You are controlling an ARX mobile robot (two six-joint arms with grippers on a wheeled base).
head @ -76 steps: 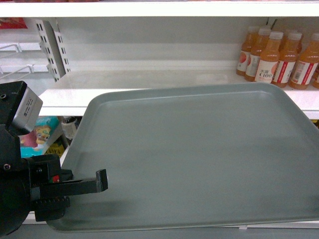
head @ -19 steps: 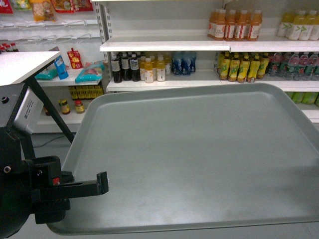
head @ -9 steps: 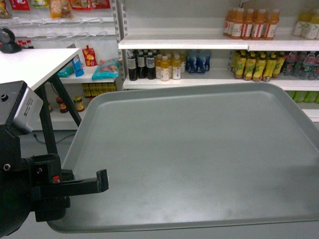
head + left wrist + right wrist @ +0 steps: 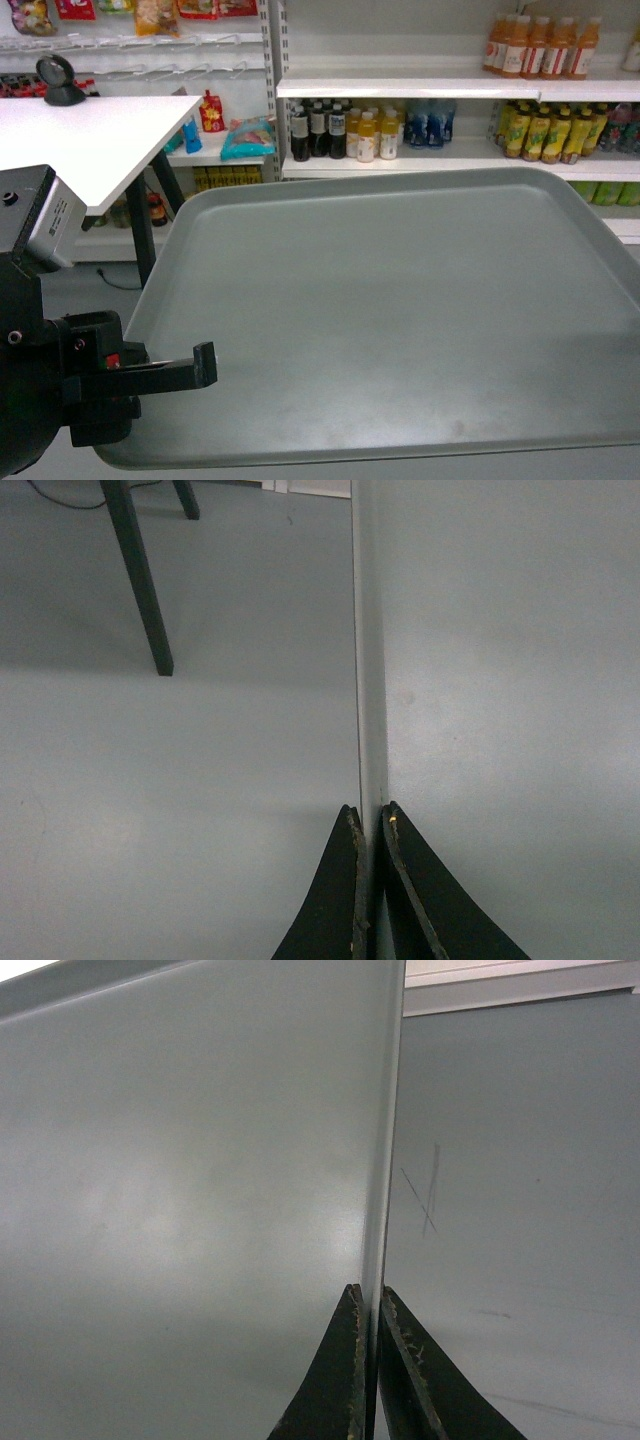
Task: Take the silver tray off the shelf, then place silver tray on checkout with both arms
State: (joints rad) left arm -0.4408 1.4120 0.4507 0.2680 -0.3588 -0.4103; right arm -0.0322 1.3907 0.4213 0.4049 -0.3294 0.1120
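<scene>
Silver tray (image 4: 400, 310) held aloft, left gripper (image 4: 370, 825) and right gripper (image 4: 367, 1300) pinching its rims — right visible only wrist-side

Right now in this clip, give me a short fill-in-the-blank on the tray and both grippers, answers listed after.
1. The left gripper is shut on the silver tray's ____ rim.
2. The right gripper has its fingers clamped on the tray's ____.
3. The checkout stands to the tray's ____ in the head view.
4. The tray's surface carries ____ objects.

Missing words: left; rim; left; no
</scene>
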